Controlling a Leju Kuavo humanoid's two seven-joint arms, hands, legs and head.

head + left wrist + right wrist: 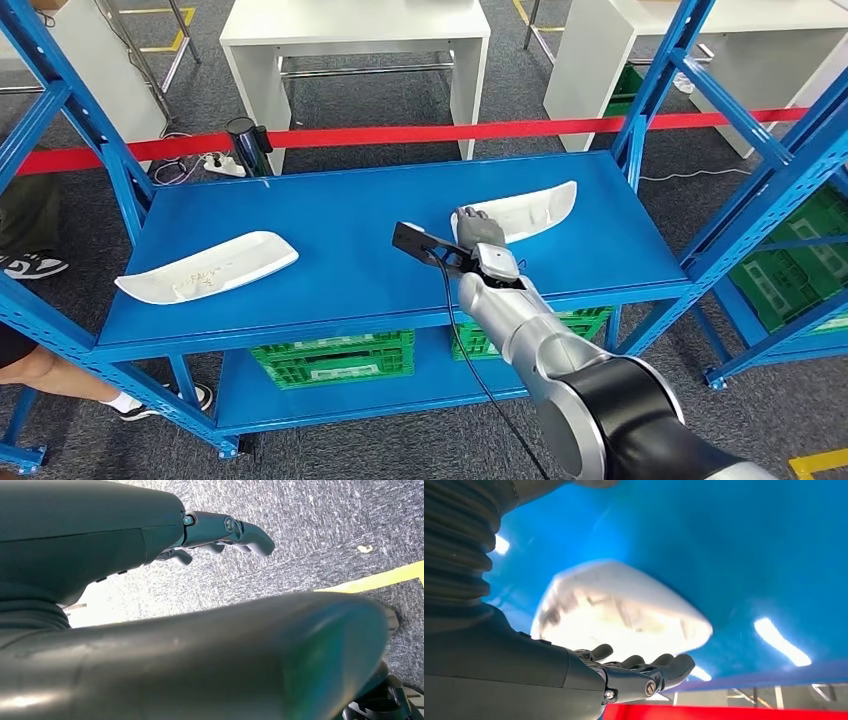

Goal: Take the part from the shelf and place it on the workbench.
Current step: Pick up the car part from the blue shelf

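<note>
two long white curved plastic parts lie on the blue metal shelf; the nearer part runs rightward and away from the right hand, whose unclenched fingers seem just beside its near end, grasping nothing.

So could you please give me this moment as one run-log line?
phase: reaching | right robot hand: open, at near end of curved white plastic part | blue metal shelf | left robot hand: hanging, empty
</note>
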